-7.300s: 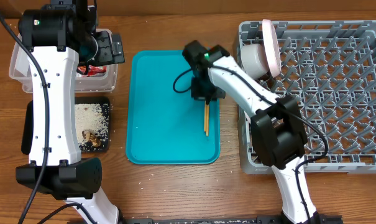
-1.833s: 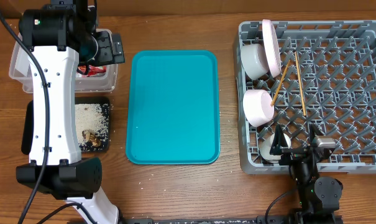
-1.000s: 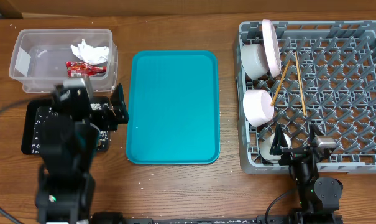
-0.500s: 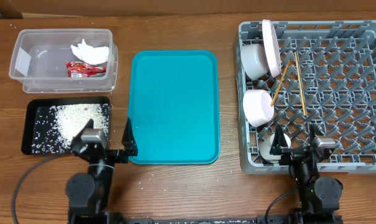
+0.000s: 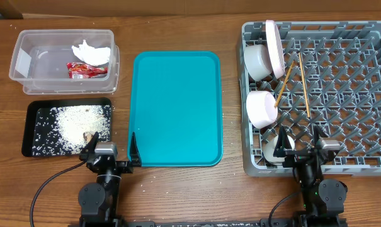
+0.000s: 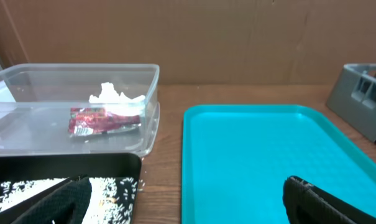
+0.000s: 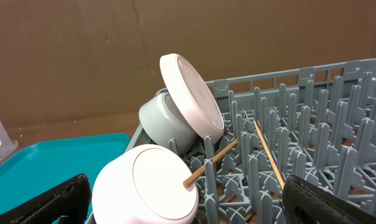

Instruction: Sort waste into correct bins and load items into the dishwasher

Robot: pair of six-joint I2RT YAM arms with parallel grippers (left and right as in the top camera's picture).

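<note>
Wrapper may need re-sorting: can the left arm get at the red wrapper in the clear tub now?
Probably yes. The tub has no lid, the red wrapper lies uncovered beside the tissue, and the left gripper is open and empty, with only the low black tray between.

1. The left arm sits folded low at the front; the left gripper (image 5: pixel 111 149) faces forward with its 2 fingers spread wide.
2. The right arm sits folded likewise; the right gripper (image 5: pixel 297 149) gapes, holding nothing.

Open passage above the teal tray (image 5: pixel 176 107), flanked by tub (image 5: pixel 45 60), black tray (image 5: pixel 28 129) and rack (image 5: pixel 354 126).
</note>
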